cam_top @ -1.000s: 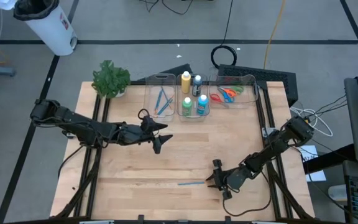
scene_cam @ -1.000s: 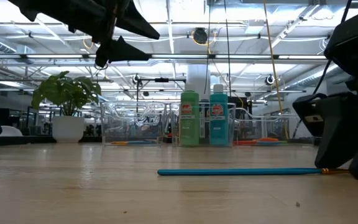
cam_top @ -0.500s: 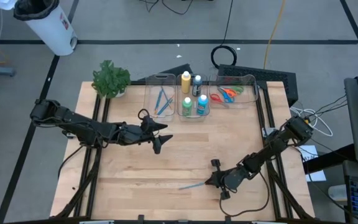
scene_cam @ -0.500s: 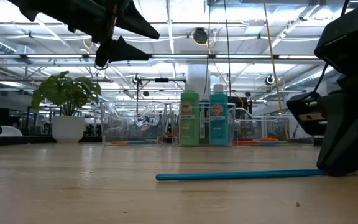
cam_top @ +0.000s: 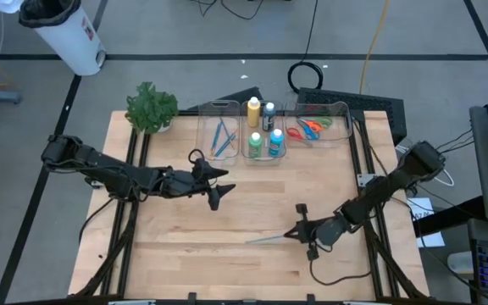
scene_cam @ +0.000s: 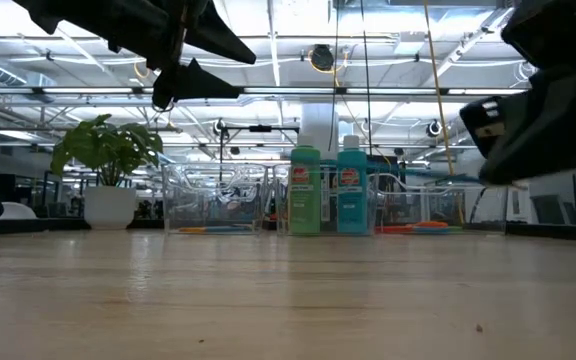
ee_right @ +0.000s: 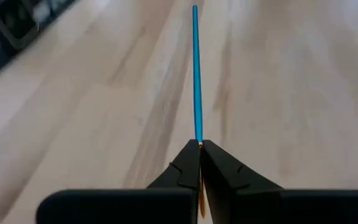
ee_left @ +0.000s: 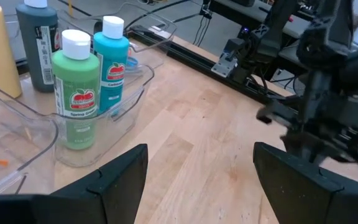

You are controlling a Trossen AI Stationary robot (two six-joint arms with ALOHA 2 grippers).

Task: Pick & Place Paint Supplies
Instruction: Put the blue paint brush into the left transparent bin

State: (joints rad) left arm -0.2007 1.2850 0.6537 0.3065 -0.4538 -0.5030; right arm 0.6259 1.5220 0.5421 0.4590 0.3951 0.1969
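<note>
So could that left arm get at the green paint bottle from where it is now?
Probably yes. The left gripper hangs open above bare table, and the green paint bottle stands upright in the clear bin just ahead of it. The blue bottle beside it leaves little room.

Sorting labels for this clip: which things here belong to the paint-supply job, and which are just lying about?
Job:
blue paintbrush, pinched in the right gripper
paintbrushes in a bin
paint bottles
scissors
left gripper, waiting open above the table

Lying about:
clear bins
potted plant
white container on the floor
</note>
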